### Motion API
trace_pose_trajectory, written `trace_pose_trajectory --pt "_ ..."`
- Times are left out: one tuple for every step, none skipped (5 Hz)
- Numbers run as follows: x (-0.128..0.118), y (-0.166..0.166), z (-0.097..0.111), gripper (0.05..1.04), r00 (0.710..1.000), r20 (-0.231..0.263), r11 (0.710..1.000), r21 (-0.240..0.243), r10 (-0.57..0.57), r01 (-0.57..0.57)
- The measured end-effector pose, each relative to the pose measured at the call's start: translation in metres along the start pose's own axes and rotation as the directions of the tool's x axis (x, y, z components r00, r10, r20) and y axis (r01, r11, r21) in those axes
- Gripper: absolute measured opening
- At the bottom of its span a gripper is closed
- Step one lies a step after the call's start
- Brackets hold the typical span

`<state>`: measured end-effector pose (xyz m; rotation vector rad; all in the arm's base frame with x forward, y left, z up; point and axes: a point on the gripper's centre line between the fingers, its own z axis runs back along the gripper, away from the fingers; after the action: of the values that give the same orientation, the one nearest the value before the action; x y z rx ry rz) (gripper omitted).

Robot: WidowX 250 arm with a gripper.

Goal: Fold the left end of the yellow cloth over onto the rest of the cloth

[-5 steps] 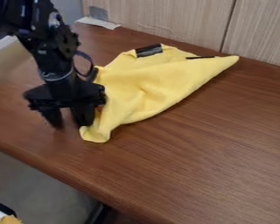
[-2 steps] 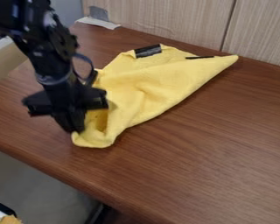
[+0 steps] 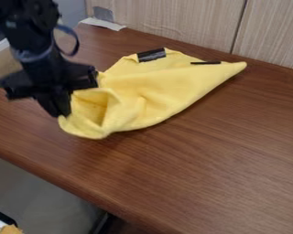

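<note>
Your jaws look clenched on 1 corner of the cloth, which lies bunched across the counter, so you seem to be at a folding or dragging step that next calls for guiding that corner steadily before release.

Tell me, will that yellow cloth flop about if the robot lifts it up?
I think the yellow cloth would flop, because it already sags into soft folds and its near end curls open beside the gripper. It's probably light for its size, since it looks thin along its edges. It likely won't roll, as most of it lies spread on the table.
</note>
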<state>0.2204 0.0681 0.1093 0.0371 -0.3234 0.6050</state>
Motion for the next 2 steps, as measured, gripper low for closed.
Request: trace_pose_trajectory --pt "0.019 -0.023 0.018 0.068 0.999 0.046 1.0 -0.002 -0.022 0.022" --pt "0.035 -0.053 0.017 0.068 0.997 0.041 0.998 -0.027 -0.058 0.059"
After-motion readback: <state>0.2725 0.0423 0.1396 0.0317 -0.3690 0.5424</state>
